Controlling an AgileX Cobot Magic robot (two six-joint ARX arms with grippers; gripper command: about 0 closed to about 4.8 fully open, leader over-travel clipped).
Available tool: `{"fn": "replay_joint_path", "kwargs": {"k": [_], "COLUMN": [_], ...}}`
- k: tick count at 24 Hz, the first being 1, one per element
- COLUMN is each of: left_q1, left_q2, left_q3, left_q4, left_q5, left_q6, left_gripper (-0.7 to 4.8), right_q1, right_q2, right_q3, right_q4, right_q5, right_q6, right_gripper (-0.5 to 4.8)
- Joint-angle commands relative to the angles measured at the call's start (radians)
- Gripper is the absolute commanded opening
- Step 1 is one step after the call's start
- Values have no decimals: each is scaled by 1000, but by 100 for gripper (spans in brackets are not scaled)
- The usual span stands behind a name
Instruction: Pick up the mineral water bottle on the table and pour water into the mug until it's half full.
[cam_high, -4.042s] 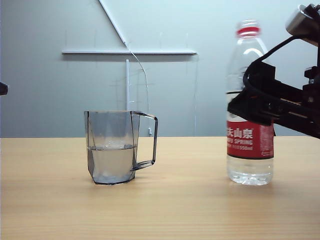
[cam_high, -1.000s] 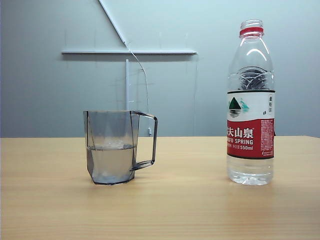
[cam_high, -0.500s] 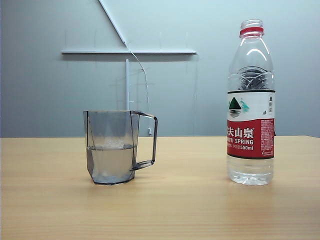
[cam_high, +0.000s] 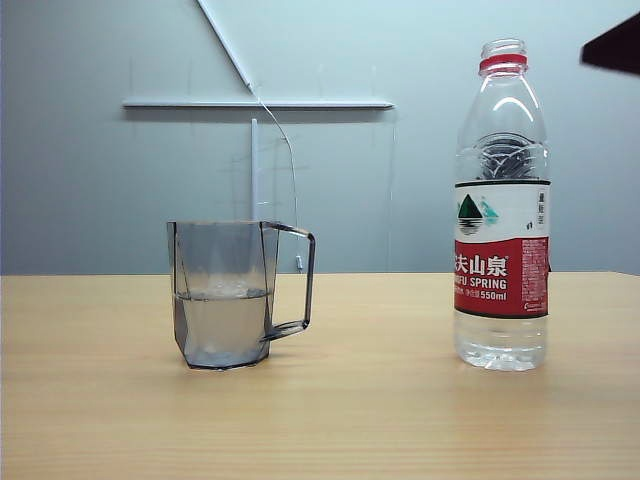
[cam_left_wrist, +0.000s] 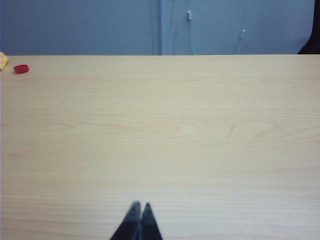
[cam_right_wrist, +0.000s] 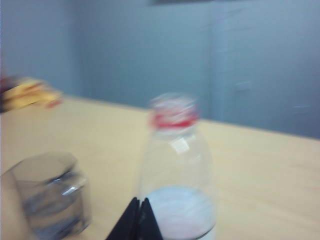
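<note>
On the table (cam_high: 400, 420), mineral water bottle (cam_right_wrist: 177, 165) just beyond right gripper (cam_right_wrist: 139, 202); left gripper (cam_left_wrist: 140, 206) apart.

Arms and grippers: both free, both closed.
Left gripper (cam_left_wrist: 139, 210): dark fingertips pressed together, holding nothing, pointing out level, low over the surface. Right gripper (cam_right_wrist: 139, 206): fingertips likewise pressed together, empty, raised; wrist picture blurred. In the exterior view, only a dark part at the upper right corner, probably the right arm.
</note>
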Motion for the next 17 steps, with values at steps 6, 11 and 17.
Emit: {"fn": "replay_joint_path", "kwargs": {"k": [6, 11, 17], "left_q1": [1, 0, 0], "left_q2": [2, 2, 2], "left_q3": [2, 2, 2], "left_q4": [12, 6, 4], "left_q5": [2, 5, 5], "left_q6": [-3, -3, -3], "left_gripper": [-2, -2, -2], "right_q1": [-467, -678, -804], "right_q2": [-237, -239, -241], "right_q3": [-4, -4, -4], "right_q4": [-299, -312, -321], "right_q5": [-283, -283, -275], "right_q6": [118, 117, 111], "right_gripper": [-5, -5, -5]}}
